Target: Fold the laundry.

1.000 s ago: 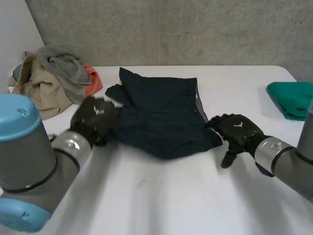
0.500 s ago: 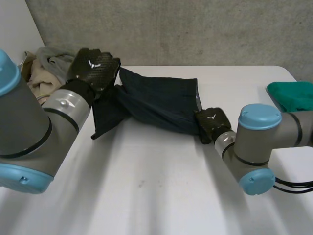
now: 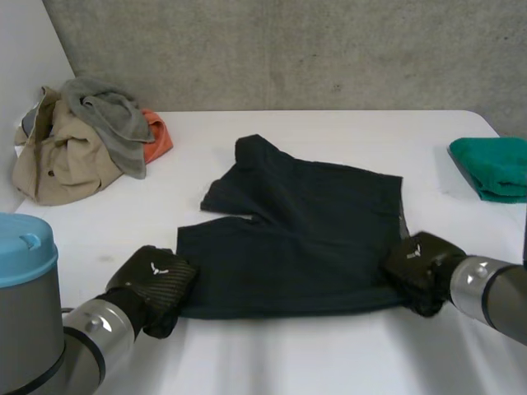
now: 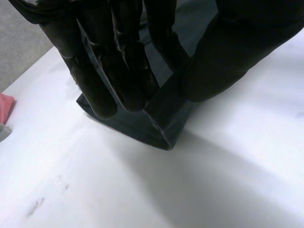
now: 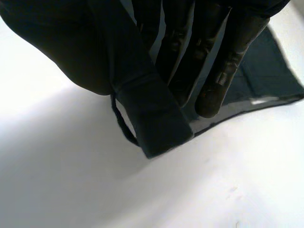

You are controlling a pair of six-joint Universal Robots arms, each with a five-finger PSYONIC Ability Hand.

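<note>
Dark navy shorts (image 3: 296, 234) lie spread flat in the middle of the white table (image 3: 272, 354), legs pointing to my left. My left hand (image 3: 155, 284) pinches the near left corner of the shorts (image 4: 164, 121) between thumb and fingers. My right hand (image 3: 418, 267) pinches the near right corner, where a strip of the cloth (image 5: 154, 118) is caught between its thumb and fingers (image 5: 218, 57). Both hands are held low over the table surface.
A heap of tan, grey and orange clothes (image 3: 82, 136) sits at the far left of the table. A folded green garment (image 3: 494, 169) lies at the far right edge. A grey concrete wall stands behind the table.
Both hands have pulled the shorts toward me and laid them out flat. The left hand came down from the raised far left; the right hand closed on its corner.
</note>
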